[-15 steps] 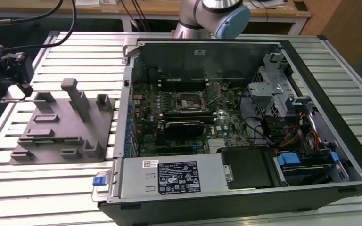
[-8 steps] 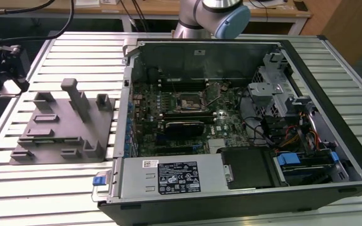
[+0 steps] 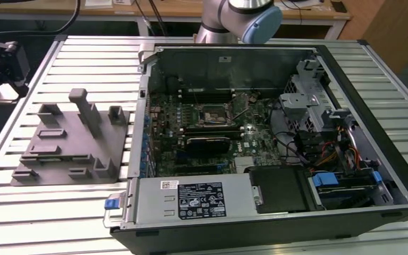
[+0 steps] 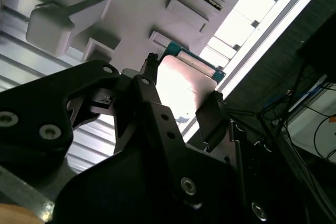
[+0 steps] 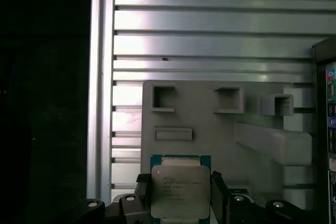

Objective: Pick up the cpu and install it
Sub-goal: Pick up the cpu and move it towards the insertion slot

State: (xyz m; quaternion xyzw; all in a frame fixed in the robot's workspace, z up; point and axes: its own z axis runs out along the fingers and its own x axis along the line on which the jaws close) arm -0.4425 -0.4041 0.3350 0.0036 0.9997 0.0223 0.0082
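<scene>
Ribbed aluminium surface point(image 3: 83, 58) runs under everything, with a wooden desk point(image 3: 176, 8) behind it. On the exterior view's left sits the grey fixture point(image 3: 69, 143), all posts and pockets. To its right lies the open computer case point(image 3: 384, 133), mainboard facing up, with the black socket frame point(image 3: 210, 113) in the middle of the board. A drive cage point(image 3: 310, 101) and cables point(image 3: 331, 154) crowd the exterior view's right side, and the silver power supply point(image 3: 189, 199) lines the near edge. The arm point(image 3: 236, 18) rises beyond the case's far wall.

Now the tool point(image 5: 180, 195): it's wide open, with both fingers point(image 5: 218, 190) pressed to opposite edges of the cpu point(image 5: 180, 187), gripping it. In the first wrist view the chip sits flat to the camera, silvery printed lid facing it. A strip of green board peeks out on the side away from the tool body, and the fixture's pockets show behind. It's near enough square, so there's no long axis to call. Its edges run in line with the surface's slats. In the second wrist view the lid gleams between the black fingers.
</scene>
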